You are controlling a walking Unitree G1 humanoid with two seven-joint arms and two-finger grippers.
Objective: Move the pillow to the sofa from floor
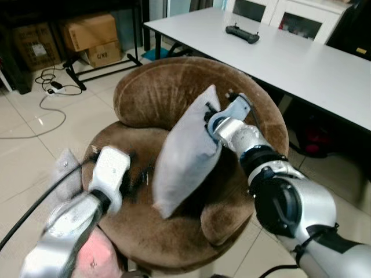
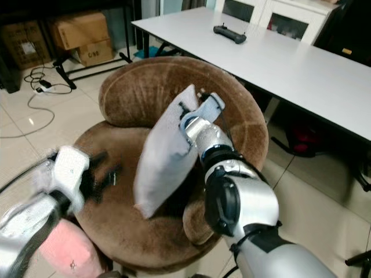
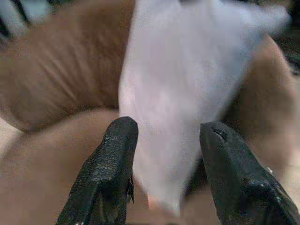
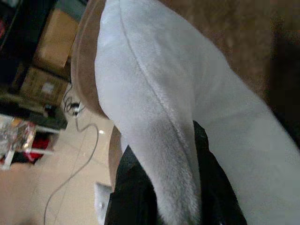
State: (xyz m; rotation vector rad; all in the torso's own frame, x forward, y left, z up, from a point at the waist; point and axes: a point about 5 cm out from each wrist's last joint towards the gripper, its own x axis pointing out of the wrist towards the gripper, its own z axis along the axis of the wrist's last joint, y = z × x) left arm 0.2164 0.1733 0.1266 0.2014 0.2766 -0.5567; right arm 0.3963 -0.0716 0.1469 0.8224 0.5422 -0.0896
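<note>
The right gripper (image 1: 210, 120) pinches the upper edge of the pale grey, soft rectangular fabric pillow (image 1: 185, 156); in the right wrist view the seam ridge of the pillow passes between the two black fingers (image 4: 136, 192), which are pressed onto it. The pillow hangs below and forward of this gripper, long axis steeply tilted, upper corner at the fingers and lower corner touching the seat of the round brown plush sofa chair (image 1: 145, 98). It is already off the floor and stands on edge over the seat, in front of the curved backrest.

The left gripper (image 1: 139, 176) sits low over the seat, fingers spread apart and empty. The pillow lies straight ahead of it, just beyond the fingertips (image 3: 117, 136), and remains untouched. The right arm is the nearer, holding arm.

Judgement: the remaining step is to release, so that the pillow settles flat or against the backrest; released as it stands, it may tip toward the front rim.

Surroundings: pale tiled floor (image 1: 35, 150), a long white table (image 1: 301, 58) beyond the right arm, cardboard boxes (image 1: 93, 37) and a loose cable (image 1: 49, 110) beyond the left.
</note>
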